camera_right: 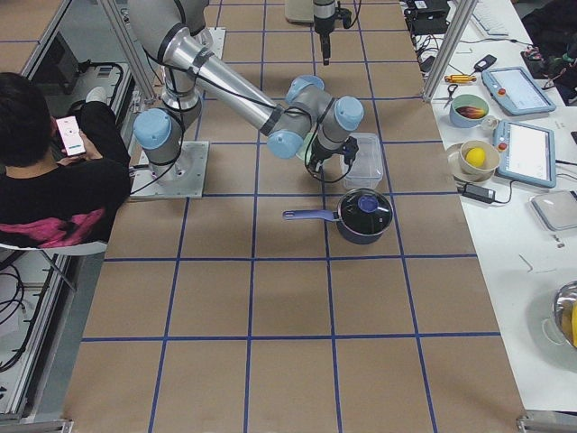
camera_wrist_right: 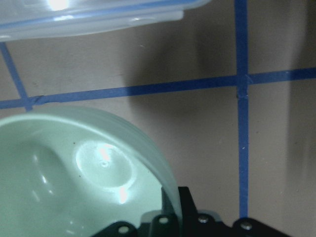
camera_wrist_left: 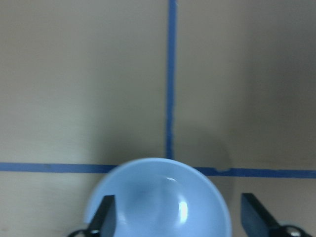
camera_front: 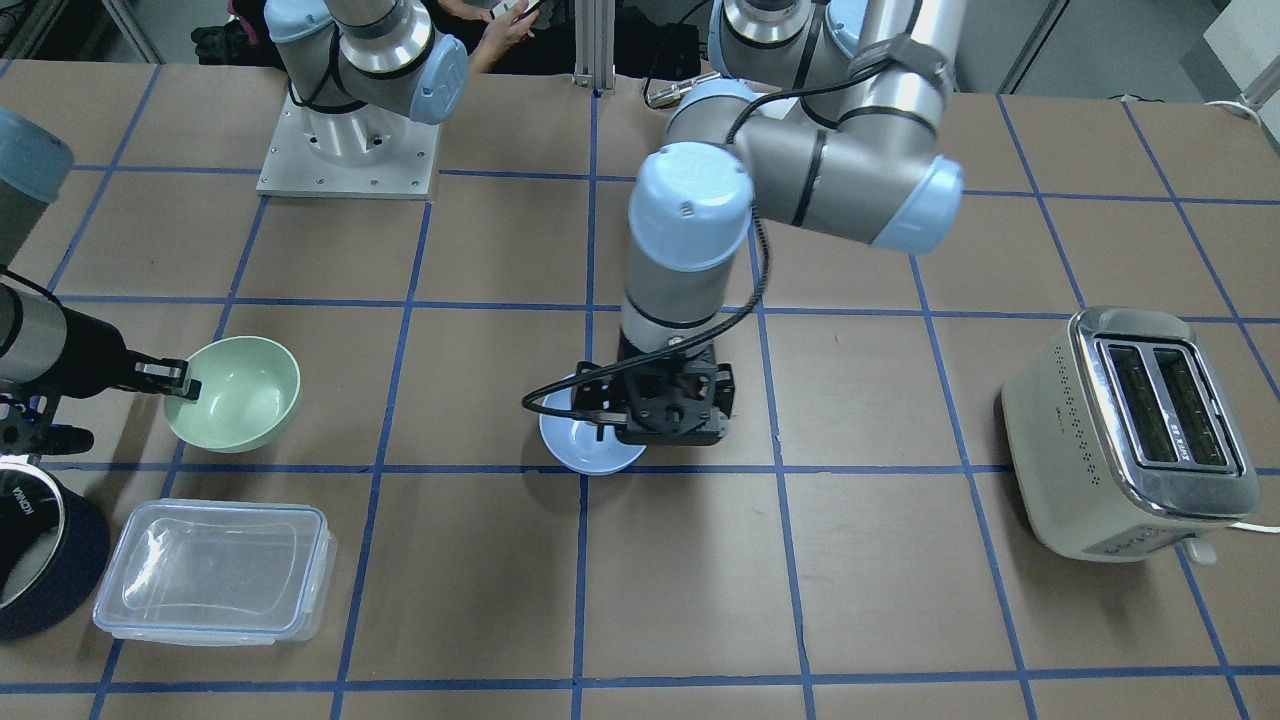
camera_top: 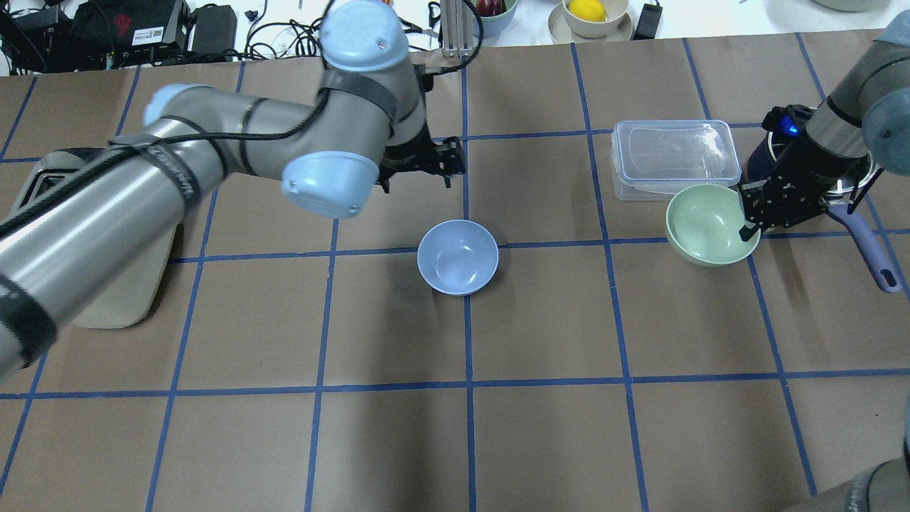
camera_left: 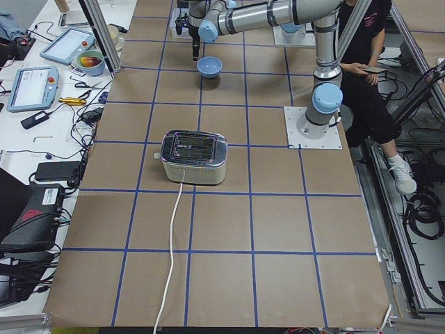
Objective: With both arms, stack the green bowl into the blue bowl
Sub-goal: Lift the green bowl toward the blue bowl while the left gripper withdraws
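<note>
Locate the green bowl (camera_top: 707, 226) near the table's right end, about midway between the robot's edge and the opposite edge. Note the tilt, and the right gripper (camera_top: 748, 229) pinching the rim. Read its fingers as narrow, closed on the bowl wall with 1 finger inside and 1 outside. Cannot confirm clearance under the bowl's foot.

Locate the blue bowl (camera_top: 457, 256) upright at the table's centre, on a crossing of tape lines (camera_top: 466, 320). Note the left gripper (camera_wrist_left: 180, 216) hovering above it, fingers (camera_wrist_left: 105, 217) spread wide, holding nothing and touching nothing.

Hazards, judged from this layout:

1. Slip at the rim. Expect a single-edge pinch on smooth plastic to allow swinging, rotation or a drop during the carry toward the centre.
2. Contact on departure. Watch the clear lidded container (camera_top: 672, 153) just beside the green bowl on the side away from the robot, and the dark saucepan (camera_right: 364, 216) close by toward the right end. Avoid sweeping the tilted bowl or the wrist into either.
3. Arm conflict. Treat the space over the blue bowl as occupied by the left gripper. Avoid bringing both wrists there together.
4. Crooked seating. Level the green bowl before release. Otherwise expect 1 rim to catch, leaving it canted or pushing the unheld blue bowl across the table.
</note>
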